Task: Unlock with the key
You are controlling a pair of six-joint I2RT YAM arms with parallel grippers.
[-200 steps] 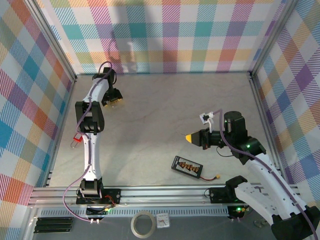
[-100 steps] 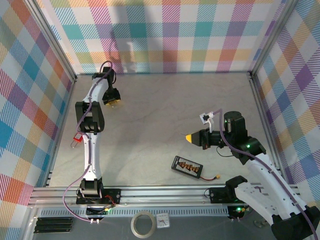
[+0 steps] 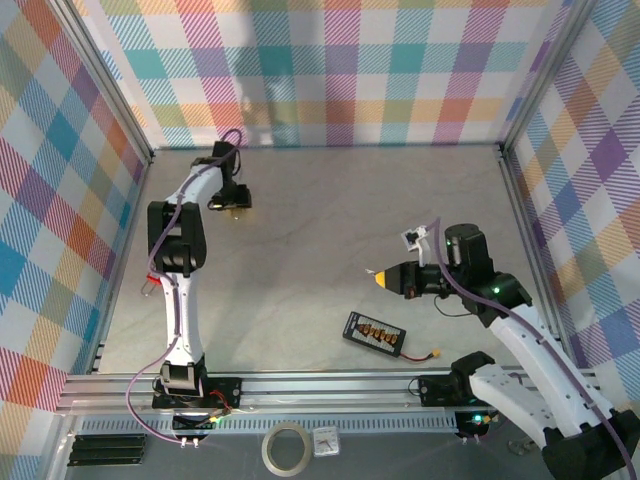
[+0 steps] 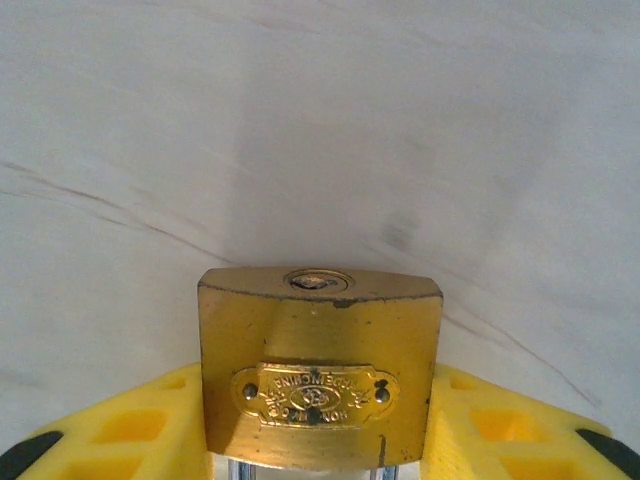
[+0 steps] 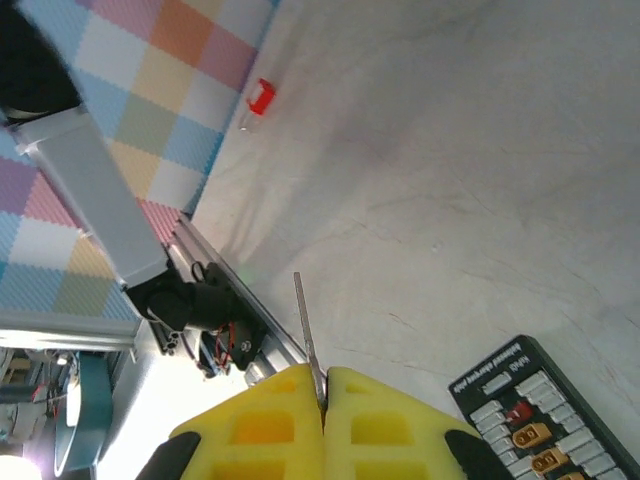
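The key (image 5: 304, 325) is pinched in the clenched right gripper (image 5: 323, 388) at lower centre, blade projecting upward. A brass padlock (image 4: 320, 320) is clamped by the left gripper (image 4: 320, 405).

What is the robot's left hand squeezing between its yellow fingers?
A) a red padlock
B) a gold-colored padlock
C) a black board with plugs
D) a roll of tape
B: in the left wrist view, the brass padlock sits clamped between the yellow fingers of the left gripper.
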